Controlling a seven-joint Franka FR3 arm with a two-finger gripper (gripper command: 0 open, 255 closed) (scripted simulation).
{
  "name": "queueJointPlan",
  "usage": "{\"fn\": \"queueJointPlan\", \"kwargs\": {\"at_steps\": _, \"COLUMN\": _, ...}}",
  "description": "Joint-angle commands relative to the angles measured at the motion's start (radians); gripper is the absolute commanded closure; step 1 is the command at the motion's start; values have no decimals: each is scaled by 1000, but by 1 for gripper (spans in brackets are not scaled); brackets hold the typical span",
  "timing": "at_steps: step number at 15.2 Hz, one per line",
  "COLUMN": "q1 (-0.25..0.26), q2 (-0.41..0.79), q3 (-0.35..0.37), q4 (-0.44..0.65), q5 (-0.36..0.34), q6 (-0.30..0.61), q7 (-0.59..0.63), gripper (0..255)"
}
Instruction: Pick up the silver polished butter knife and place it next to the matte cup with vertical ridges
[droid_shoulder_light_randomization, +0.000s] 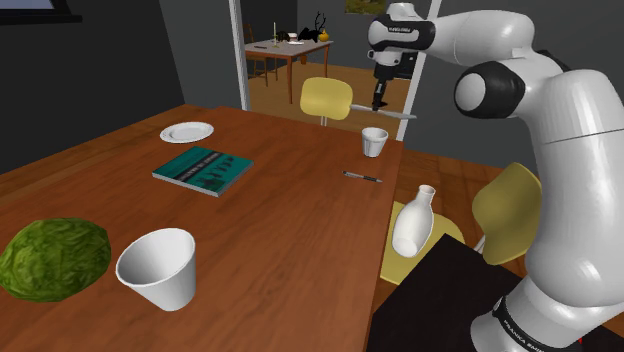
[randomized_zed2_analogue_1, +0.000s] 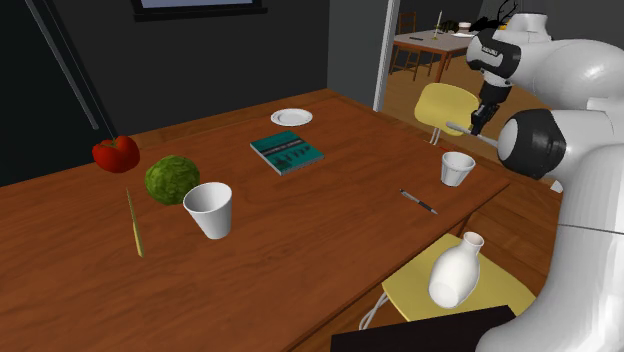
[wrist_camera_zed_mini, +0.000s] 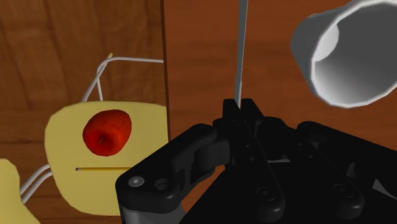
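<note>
My black gripper (droid_shoulder_light_randomization: 378, 100) hangs above the far corner of the wooden table (droid_shoulder_light_randomization: 300, 220), shut on the silver butter knife (droid_shoulder_light_randomization: 398, 115), which sticks out sideways from the fingers. A small white cup (droid_shoulder_light_randomization: 374, 141) stands upright on the table just below the knife. In the second exterior view the gripper (randomized_zed2_analogue_1: 478, 118) holds the knife (randomized_zed2_analogue_1: 458, 127) above that same cup (randomized_zed2_analogue_1: 457, 167). The wrist view has the thin blade (wrist_camera_zed_mini: 240, 51) rising from the closed fingertips (wrist_camera_zed_mini: 240, 107), with the cup (wrist_camera_zed_mini: 343, 57) off to one side. A larger white cup (droid_shoulder_light_randomization: 160, 268) stands upright at the near end.
A teal book (droid_shoulder_light_randomization: 203, 170), a white plate (droid_shoulder_light_randomization: 187, 131) and a dark pen (droid_shoulder_light_randomization: 362, 177) lie on the table. A green lettuce (droid_shoulder_light_randomization: 52, 257) sits near the big cup. Two yellow chairs (droid_shoulder_light_randomization: 326, 99) flank the table's edge; one carries a white vase (droid_shoulder_light_randomization: 414, 220).
</note>
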Motion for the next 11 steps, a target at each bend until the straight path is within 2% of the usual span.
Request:
{"fn": "queueJointPlan", "kwargs": {"at_steps": 1, "q1": 3, "q2": -18, "q3": 0, "q4": -58, "q5": 0, "q6": 41, "q7": 0, "gripper": 255}}
{"fn": "queueJointPlan", "kwargs": {"at_steps": 11, "q1": 7, "q2": -28, "q3": 0, "q4": -209, "q5": 1, "q6": 182, "q7": -6, "gripper": 255}}
